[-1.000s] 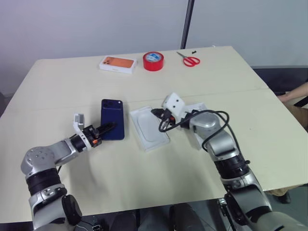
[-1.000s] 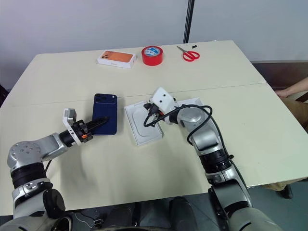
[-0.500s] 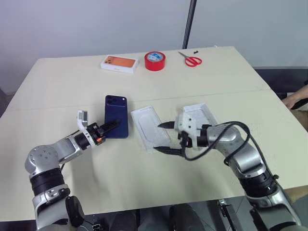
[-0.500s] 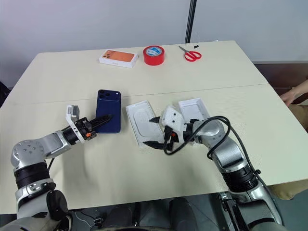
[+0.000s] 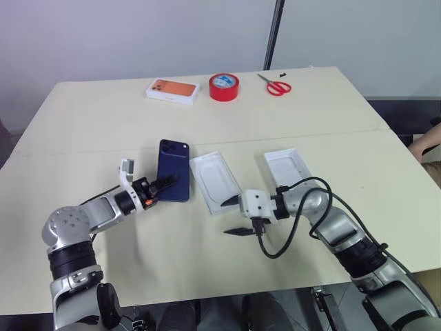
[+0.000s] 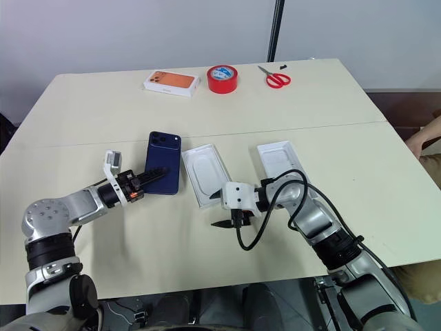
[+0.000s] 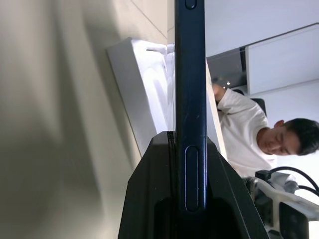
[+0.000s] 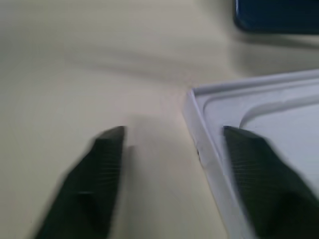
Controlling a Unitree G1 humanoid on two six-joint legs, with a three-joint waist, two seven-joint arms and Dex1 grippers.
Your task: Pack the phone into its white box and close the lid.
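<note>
Left hand [image 5: 167,184] shut on phone [image 5: 173,169]

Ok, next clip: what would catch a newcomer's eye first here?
The dark blue phone, pinched at its near end by the left gripper, beside the open white box in mid-table. The right gripper spreads its fingers at the box's near corner, with the lid lying inside-up to the right.

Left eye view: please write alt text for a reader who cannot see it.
The left gripper grips a dark blue phone beside an open white box; the right gripper, open, straddles the box's near corner.
</note>
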